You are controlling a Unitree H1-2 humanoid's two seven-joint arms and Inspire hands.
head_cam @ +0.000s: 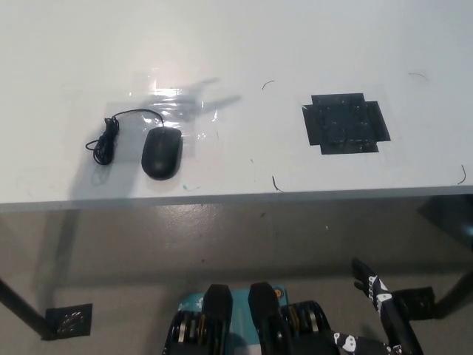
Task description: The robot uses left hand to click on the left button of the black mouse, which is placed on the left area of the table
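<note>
Black mouse [162,153] sits on the left part of the white table [244,44], its cord [111,133] curled beside it. No left hand shows. The right hand [377,296] rests low, fingers apart, holding nothing. Press the left button softly with one fingertip.

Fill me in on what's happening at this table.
Right now nothing is being handled. A black mouse lies on the left part of the white table, its cable bunched in a loop beside it, and no hand touches it. The robot's left hand is out of view; only a blurred shadow falls across the table above the mouse. The black right hand hangs below the table edge at the lower right, fingers spread, holding nothing. A patch of black tape sits further right.
</note>
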